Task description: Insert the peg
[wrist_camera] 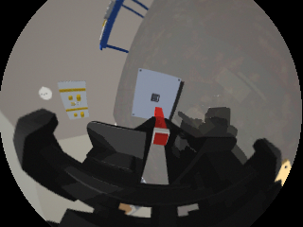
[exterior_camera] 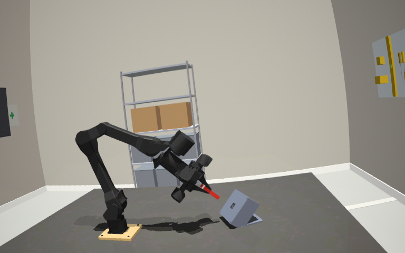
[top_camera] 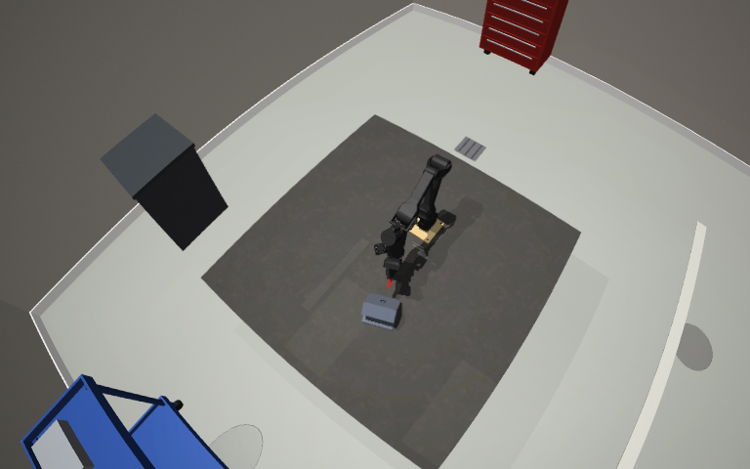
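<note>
A red peg (top_camera: pixel 389 283) (exterior_camera: pixel 214 193) (wrist_camera: pixel 159 115) with a pale band near its top is held tilted, its free end pointing down toward the panel. My gripper (exterior_camera: pixel 207 189) (wrist_camera: pixel 158 120) is shut on it, above the floor mat. The blue-grey sloped panel (top_camera: pixel 373 309) (exterior_camera: pixel 229 213) (wrist_camera: pixel 146 88) stands just beyond the peg's free end, with a visible gap between them. Its small dark squarish hole (top_camera: pixel 382 301) (exterior_camera: pixel 232 205) (wrist_camera: pixel 155 97) is in the face. In the wrist view the peg's tip shows just below the hole. The exact match of the peg's flat sides to the hole is too small to tell.
The panel's support foot (exterior_camera: pixel 257 220) rests on the dark floor mat (top_camera: pixel 310 221) (exterior_camera: pixel 298 208) behind the block. The arm's tan base plate (top_camera: pixel 424 234) (exterior_camera: pixel 115 237) is on the far side from the panel. A shelf rack (exterior_camera: pixel 158 70) with boxes stands in the background.
</note>
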